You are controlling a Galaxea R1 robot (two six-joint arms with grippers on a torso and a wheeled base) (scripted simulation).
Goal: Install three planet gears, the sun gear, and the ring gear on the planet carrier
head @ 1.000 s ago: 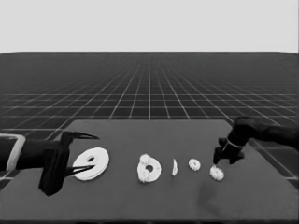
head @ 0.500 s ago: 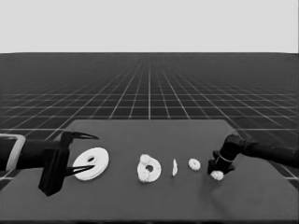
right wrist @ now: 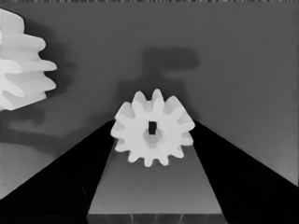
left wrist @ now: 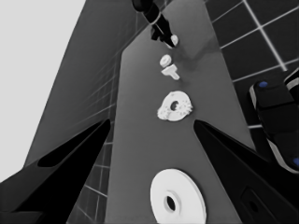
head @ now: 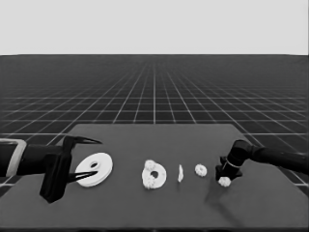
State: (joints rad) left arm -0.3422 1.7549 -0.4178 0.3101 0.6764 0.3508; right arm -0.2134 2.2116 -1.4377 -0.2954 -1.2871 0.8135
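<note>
Right wrist view alone: right gripper [right wrist: 152, 140] fingers flank gear [right wrist: 153, 128].

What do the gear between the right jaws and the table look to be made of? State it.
The gear looks like matte white plastic: even white, crisp moulded teeth, no glints, though a render leaves it open. The table looks like a dark, dull, smooth sheet, with soft shadows and no reflections.

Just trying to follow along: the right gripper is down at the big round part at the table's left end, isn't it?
Not quite. The right gripper is down at a small gear near the table's right end, as the head view shows. The larger round part lies at the left end, by the waiting left gripper.
</note>
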